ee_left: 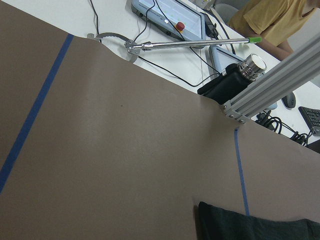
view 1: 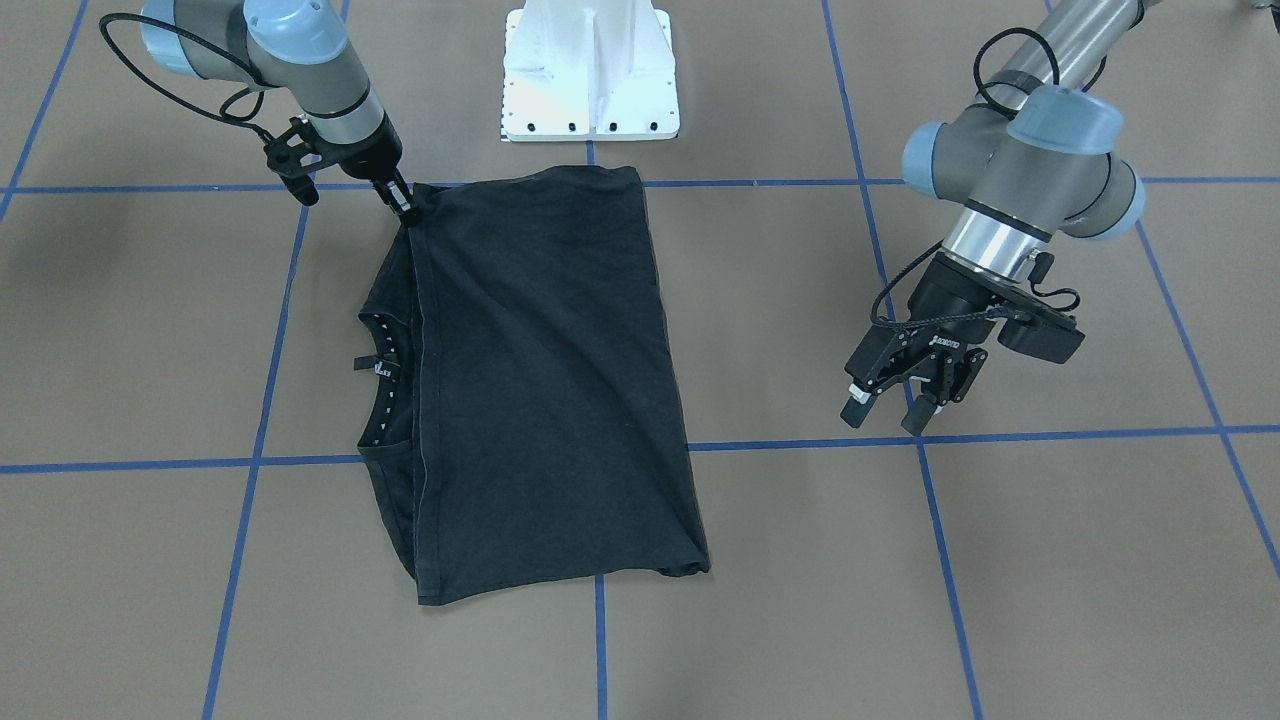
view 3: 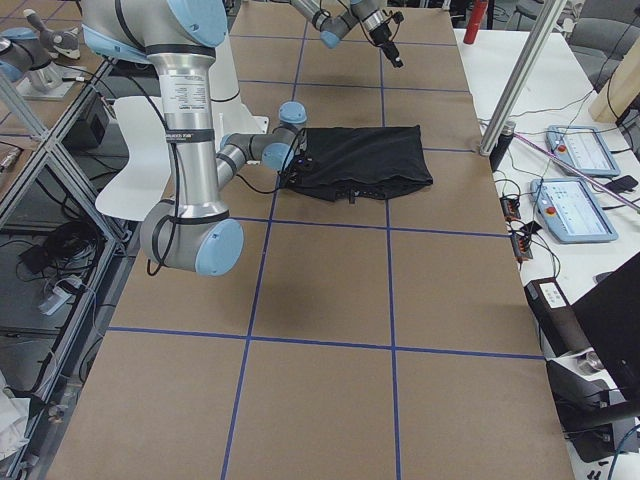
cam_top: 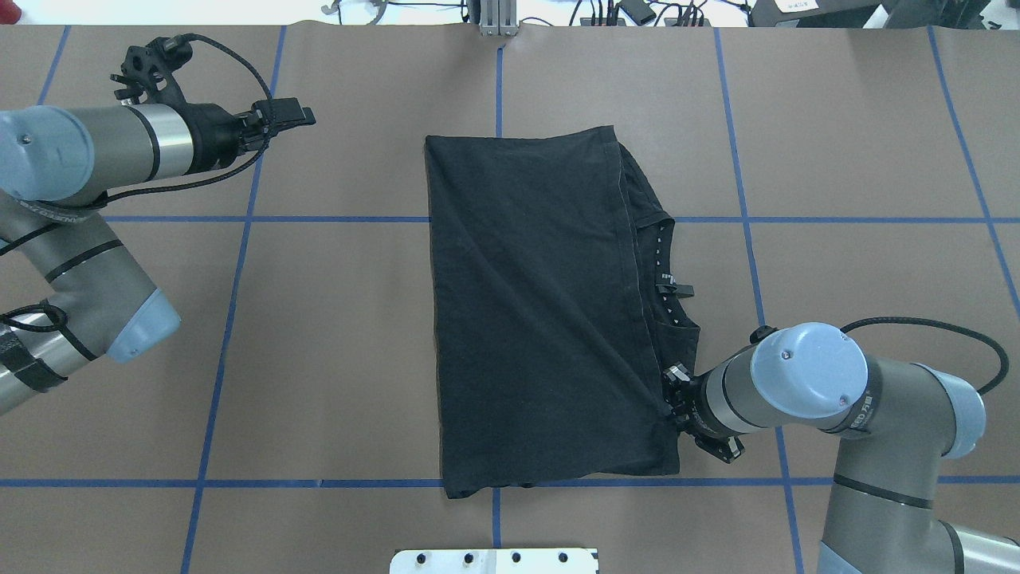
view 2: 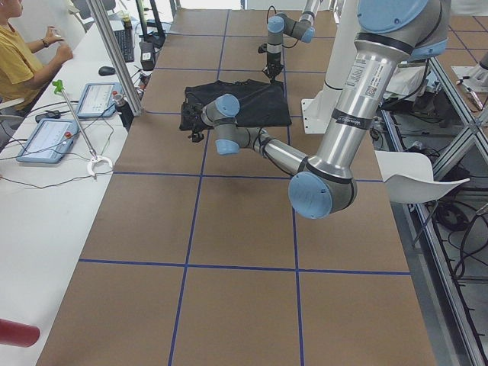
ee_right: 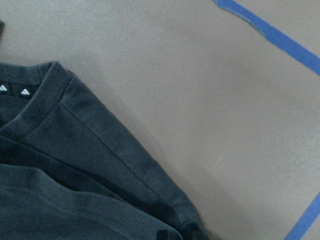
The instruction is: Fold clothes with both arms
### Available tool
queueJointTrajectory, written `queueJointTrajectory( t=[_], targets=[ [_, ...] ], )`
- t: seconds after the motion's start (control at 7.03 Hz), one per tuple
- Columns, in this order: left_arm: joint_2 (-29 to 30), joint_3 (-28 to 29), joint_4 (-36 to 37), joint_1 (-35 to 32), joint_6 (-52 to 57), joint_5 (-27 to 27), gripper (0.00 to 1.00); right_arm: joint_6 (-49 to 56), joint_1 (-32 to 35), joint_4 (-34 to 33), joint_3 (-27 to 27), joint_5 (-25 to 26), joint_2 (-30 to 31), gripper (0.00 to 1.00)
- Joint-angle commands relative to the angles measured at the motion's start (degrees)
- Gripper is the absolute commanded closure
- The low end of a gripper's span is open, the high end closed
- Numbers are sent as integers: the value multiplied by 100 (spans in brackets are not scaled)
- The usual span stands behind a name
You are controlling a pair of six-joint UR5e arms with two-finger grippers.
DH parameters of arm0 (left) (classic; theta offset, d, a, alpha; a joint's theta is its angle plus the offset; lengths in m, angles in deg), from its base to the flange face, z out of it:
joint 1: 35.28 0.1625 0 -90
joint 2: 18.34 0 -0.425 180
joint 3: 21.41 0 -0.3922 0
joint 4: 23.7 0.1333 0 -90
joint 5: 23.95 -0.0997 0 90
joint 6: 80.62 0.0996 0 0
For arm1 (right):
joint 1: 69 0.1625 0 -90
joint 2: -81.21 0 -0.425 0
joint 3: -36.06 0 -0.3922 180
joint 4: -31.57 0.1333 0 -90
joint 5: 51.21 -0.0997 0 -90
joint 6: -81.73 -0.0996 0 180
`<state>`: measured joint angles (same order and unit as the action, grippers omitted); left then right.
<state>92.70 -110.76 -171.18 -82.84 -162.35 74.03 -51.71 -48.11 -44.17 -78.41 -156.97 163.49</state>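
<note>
The black T-shirt [view 1: 540,370] lies folded in half at the table's middle, its hem edge resting beside the dotted neck lining [cam_top: 661,263]; the logo print is hidden. My right gripper [view 1: 402,207] is down at the shirt's corner nearest the robot, just starting to open at the folded cloth, also seen in the overhead view [cam_top: 672,408]. My left gripper [view 1: 886,414] hovers open over bare table well to the shirt's side, holding nothing. The left wrist view catches only a shirt corner [ee_left: 250,225]; the right wrist view shows a shoulder seam [ee_right: 75,170] but no fingers.
The white pedestal base [view 1: 590,70] stands just behind the shirt. Blue tape lines [cam_top: 239,219] grid the brown table. A side table [view 2: 46,198] with control tablets [view 2: 95,99], an aluminium post [ee_left: 270,85] and a seated person [view 2: 19,53] borders the far edge.
</note>
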Motion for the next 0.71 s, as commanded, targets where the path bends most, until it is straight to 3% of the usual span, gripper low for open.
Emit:
queueJointTrajectory(
  t=[0.0,0.57],
  targets=[
    [-3,-13,0,1,0,-7,0,-7,-49,-2,74,47,-19,35],
    [-56,-13,0,9,0,-42,0,2,-128,41,267,100,-36,39]
  ],
)
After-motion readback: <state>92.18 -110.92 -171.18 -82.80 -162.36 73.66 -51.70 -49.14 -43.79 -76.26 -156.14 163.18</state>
